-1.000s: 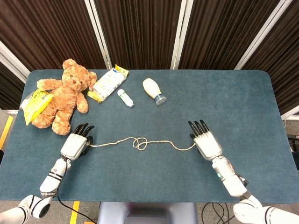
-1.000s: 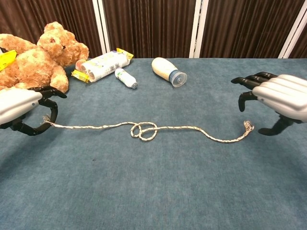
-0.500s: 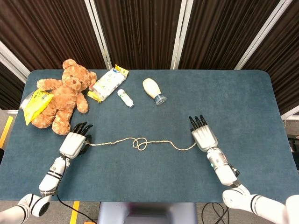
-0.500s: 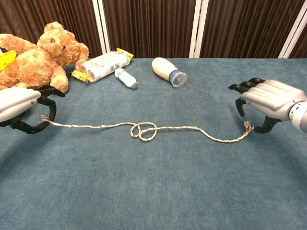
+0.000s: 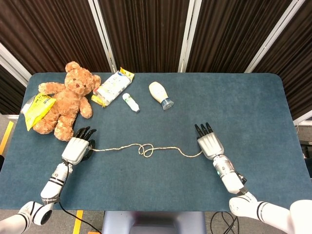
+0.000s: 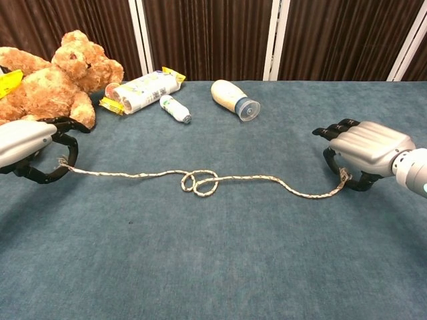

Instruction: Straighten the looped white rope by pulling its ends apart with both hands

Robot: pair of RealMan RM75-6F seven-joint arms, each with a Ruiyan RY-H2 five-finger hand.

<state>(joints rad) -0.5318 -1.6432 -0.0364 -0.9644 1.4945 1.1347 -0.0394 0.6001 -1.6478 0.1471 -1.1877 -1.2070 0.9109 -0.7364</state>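
Observation:
The white rope (image 5: 146,149) lies across the near middle of the blue table (image 5: 243,97), with a small double loop (image 6: 199,182) at its centre. My left hand (image 6: 30,147) sits at the rope's left end and pinches it between thumb and a curled finger; that end is lifted slightly off the cloth. In the head view this left hand (image 5: 77,148) is just below the teddy bear. My right hand (image 6: 363,150) hovers low over the frayed right end (image 6: 343,176), with fingers on one side, thumb on the other and a gap between them. From above, the right hand (image 5: 208,145) covers that end.
A brown teddy bear (image 5: 66,100) and a yellow packet (image 5: 35,109) lie at the far left, close behind my left hand. A white snack pack (image 5: 111,87), a small bottle (image 5: 130,102) and a cream bottle (image 5: 160,94) lie further back.
My right hand has moved left and down onto the rope's right end, fingers curling around it. My left hand has shifted slightly, still holding its end. The loop has not moved.

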